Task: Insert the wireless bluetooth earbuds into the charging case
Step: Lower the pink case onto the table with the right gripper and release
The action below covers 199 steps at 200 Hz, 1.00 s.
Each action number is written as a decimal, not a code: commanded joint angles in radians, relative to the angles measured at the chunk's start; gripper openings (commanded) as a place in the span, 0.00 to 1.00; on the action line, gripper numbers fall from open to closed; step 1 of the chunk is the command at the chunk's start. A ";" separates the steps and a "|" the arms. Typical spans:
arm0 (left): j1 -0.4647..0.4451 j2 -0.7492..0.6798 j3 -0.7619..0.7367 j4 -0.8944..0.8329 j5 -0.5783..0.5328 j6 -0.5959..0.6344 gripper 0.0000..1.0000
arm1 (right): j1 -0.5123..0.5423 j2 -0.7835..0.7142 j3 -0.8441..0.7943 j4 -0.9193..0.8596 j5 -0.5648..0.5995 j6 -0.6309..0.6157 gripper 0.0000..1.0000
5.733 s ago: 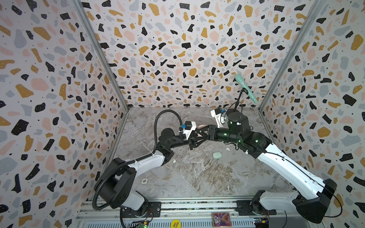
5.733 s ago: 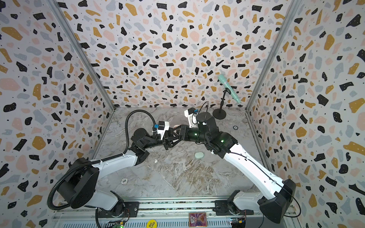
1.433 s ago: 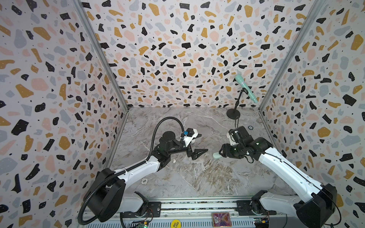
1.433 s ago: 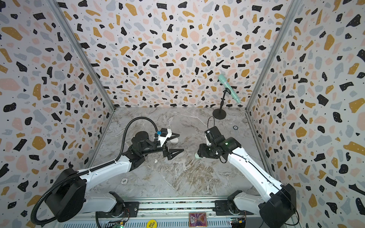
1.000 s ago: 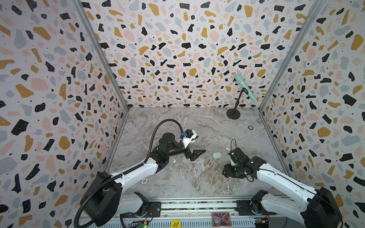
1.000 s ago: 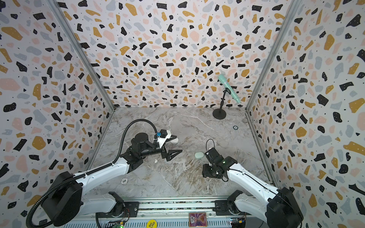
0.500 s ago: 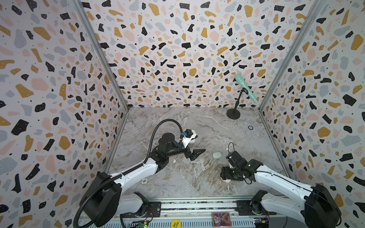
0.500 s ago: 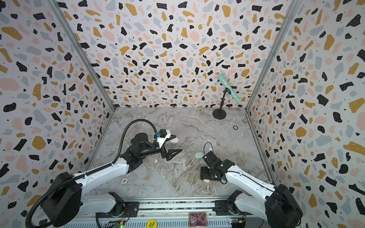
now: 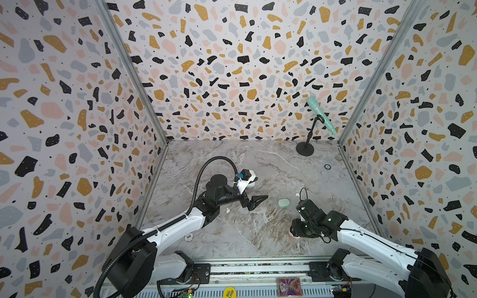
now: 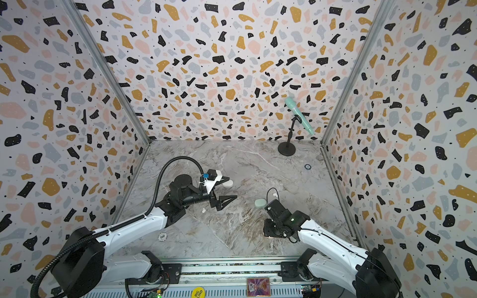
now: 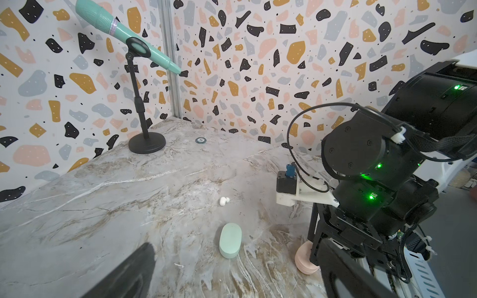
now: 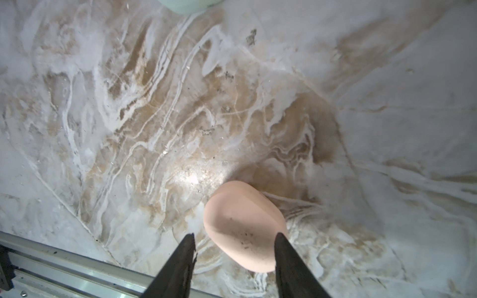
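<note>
A white earbud (image 11: pixel 224 200) is left loose just beyond the shut mint case (image 11: pixel 230 240), uninserted; the left tool (image 9: pixel 258 202) is spread wide, the right tool (image 12: pixel 235 237) set astride a pink case (image 12: pixel 240 206), grip unclear.

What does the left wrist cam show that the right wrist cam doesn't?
Left wrist only: the mint microphone on its stand, a white earbud lying on the table, the right arm seen from outside. Right wrist only: the right gripper straddling the pink case, a gap showing on one side, plus the front rail. Both: the pink case, the mint case (just its edge in right wrist), the table.
</note>
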 commanded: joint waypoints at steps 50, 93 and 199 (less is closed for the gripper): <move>0.013 -0.027 -0.015 0.030 -0.003 -0.004 1.00 | 0.061 0.086 -0.031 0.003 0.030 0.017 0.45; 0.014 -0.035 -0.017 0.023 -0.007 -0.006 1.00 | 0.095 0.100 0.045 -0.046 0.095 0.013 0.47; 0.081 -0.046 -0.019 0.038 -0.118 -0.085 1.00 | 0.072 0.162 0.306 -0.122 0.128 -0.072 0.71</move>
